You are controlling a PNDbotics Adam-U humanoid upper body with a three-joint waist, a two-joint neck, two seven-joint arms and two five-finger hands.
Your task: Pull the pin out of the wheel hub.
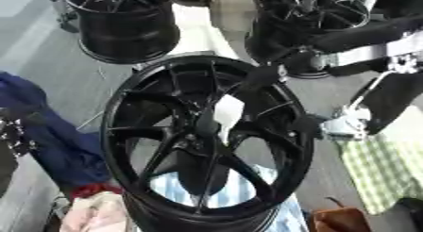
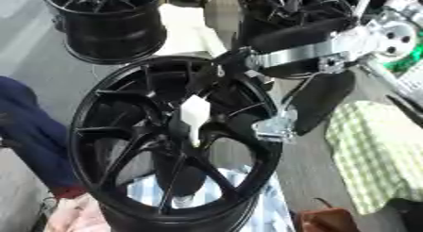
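A large black wheel hub (image 1: 132, 118) stands tilted in the middle, its spokes meeting at the centre (image 1: 198, 141). My right arm (image 2: 306, 54) comes in from the upper right and its hand (image 1: 263, 78) reaches across the rim to the hub's centre. A white piece, apparently the pin (image 2: 196, 112), sits just above the centre, with my right hand open near it. How deep it sits in the hub is hidden. At the left edge is a dark shape with silver bits (image 1: 10, 132), apparently my left hand.
Two more black wheels (image 1: 124, 23) (image 1: 318, 14) stand behind. A blue cloth (image 1: 49, 136) lies left, a green checked cloth (image 1: 384, 174) right, a blue-striped cloth (image 1: 235, 193) beneath the hub. An orange-brown object (image 1: 339, 220) sits at the lower right.
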